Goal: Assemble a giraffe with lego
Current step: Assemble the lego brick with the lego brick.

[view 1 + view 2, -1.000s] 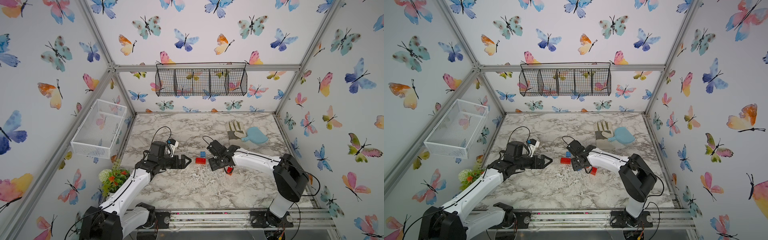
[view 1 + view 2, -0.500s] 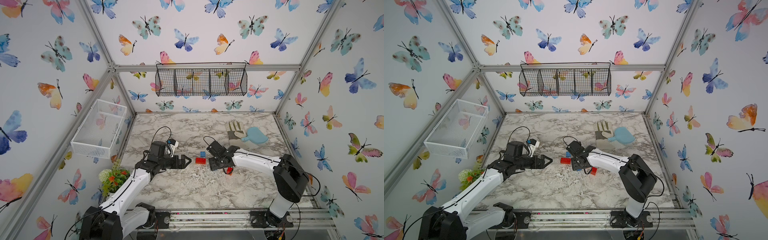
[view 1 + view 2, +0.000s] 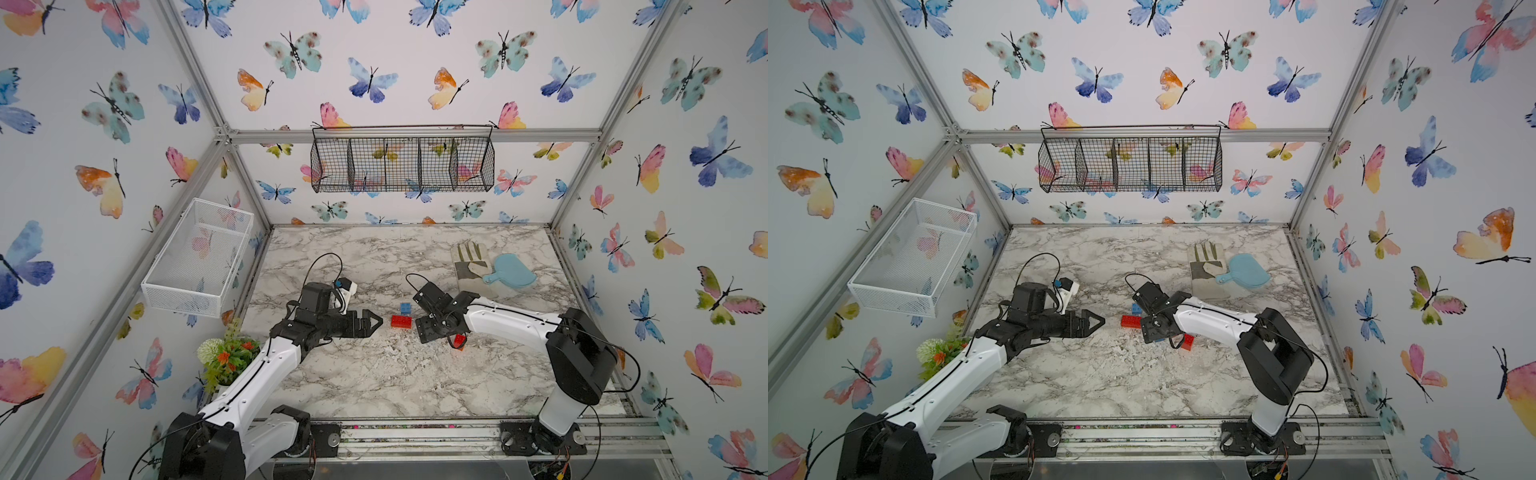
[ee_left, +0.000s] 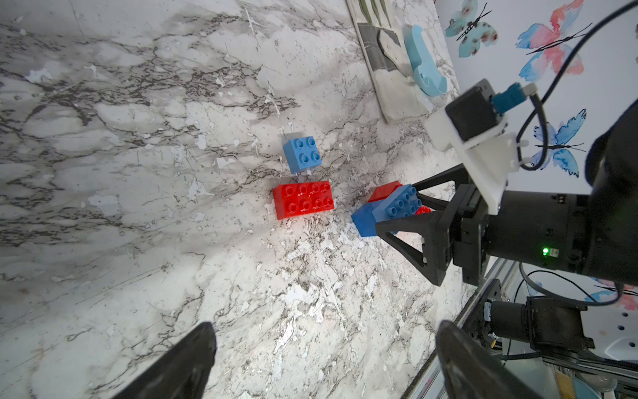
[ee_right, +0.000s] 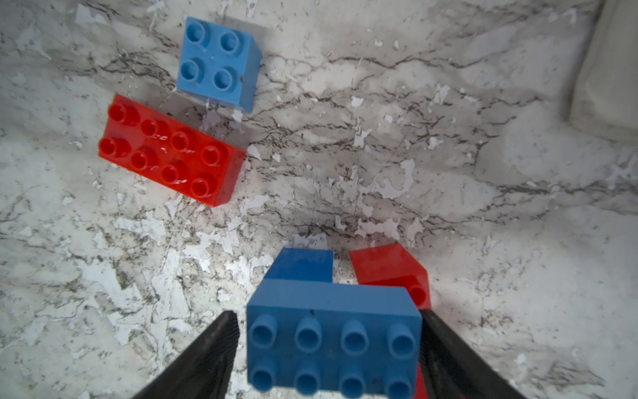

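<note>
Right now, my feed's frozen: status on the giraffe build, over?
Left gripper open, empty. Right gripper open, straddling long blue brick stacked over lower blue brick and small red brick. Long red brick, loose blue square lie apart, untouched.

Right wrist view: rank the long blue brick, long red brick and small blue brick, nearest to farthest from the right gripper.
1. Long blue brick: between the jaws.
2. Long red brick: loose, farther out.
3. Small blue brick: beyond the red one.
</note>
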